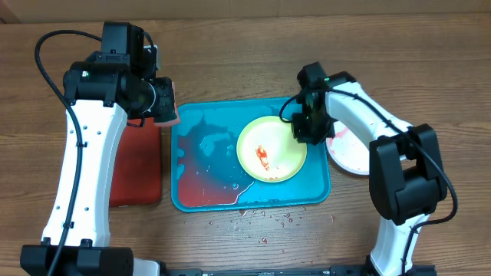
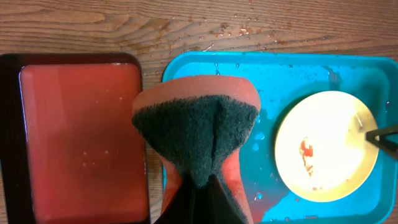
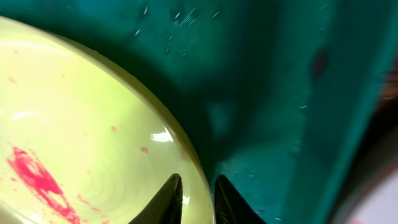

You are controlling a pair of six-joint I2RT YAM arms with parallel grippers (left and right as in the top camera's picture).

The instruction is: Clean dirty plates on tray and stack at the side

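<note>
Nearest the overhead lens stand the two arms. The left fingers (image 1: 163,105) hang over the top left corner of the teal tray (image 1: 207,165), clamped on an orange sponge (image 1: 170,115). One yellow-green plate (image 1: 270,152) lies flat in the right half of that tray, a red smear (image 1: 262,157) near its middle. The right fingers (image 1: 302,132) are down at its right rim. A second plate (image 1: 349,156) lies on the bench (image 1: 430,69) just right of the tray, partly under the right arm. A dark red tray (image 1: 140,172) lies just beside the tray's left side, and crumbs (image 1: 253,219) dot the bench along the tray's near edge.

From the left wrist, the sponge (image 2: 198,127) fills the middle, its dark green scouring face toward the lens and pinched at the waist. It hangs over the gap between the dark red tray (image 2: 81,143) and the wet teal tray (image 2: 286,74).

From the right wrist, the two dark fingers (image 3: 166,200) straddle the plate's rim (image 3: 200,180), one inside and one over the tray (image 3: 267,93), closing on it.
</note>
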